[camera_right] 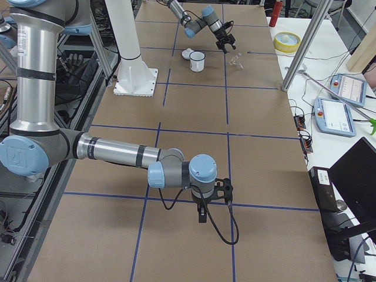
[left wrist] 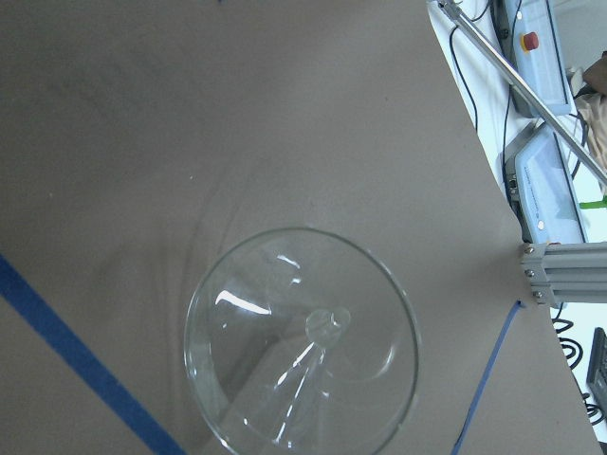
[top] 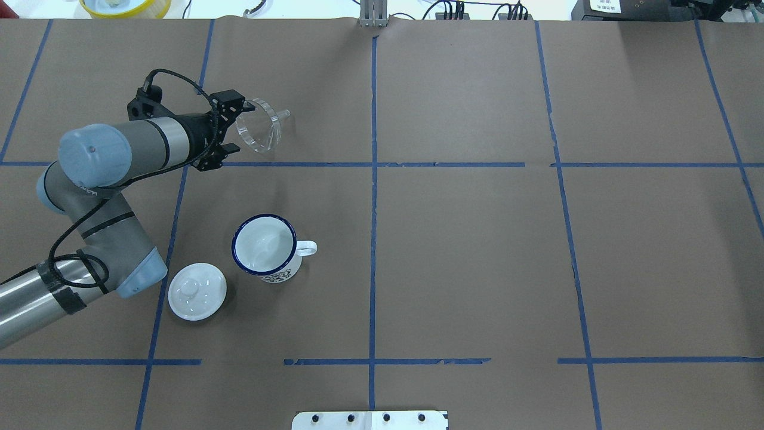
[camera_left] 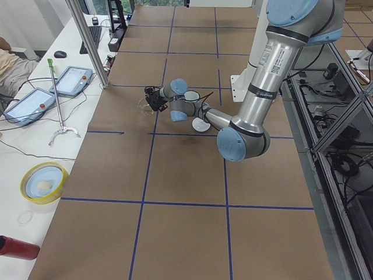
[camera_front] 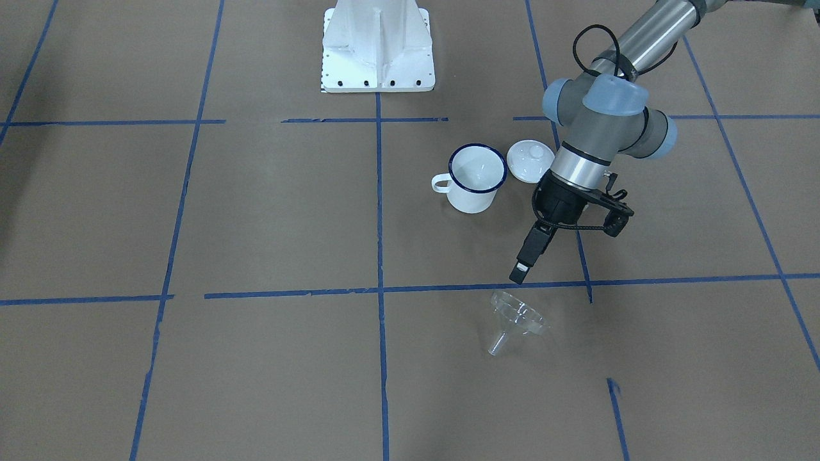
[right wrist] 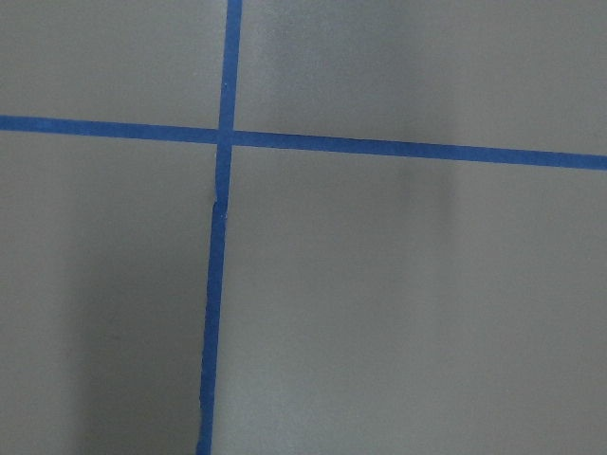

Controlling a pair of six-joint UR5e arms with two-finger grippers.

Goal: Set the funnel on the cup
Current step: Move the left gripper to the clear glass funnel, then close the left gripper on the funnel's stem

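Brown paper table gridded with blue tape, left jaws spread beside funnel, right jaws' state impossible to tell

Robot lab, taped table, teach pendants

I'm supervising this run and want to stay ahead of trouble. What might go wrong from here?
The funnel lies on its side, so it may roll away as the left gripper closes. The lid sits right beside the cup; the arm could knock it during placement.
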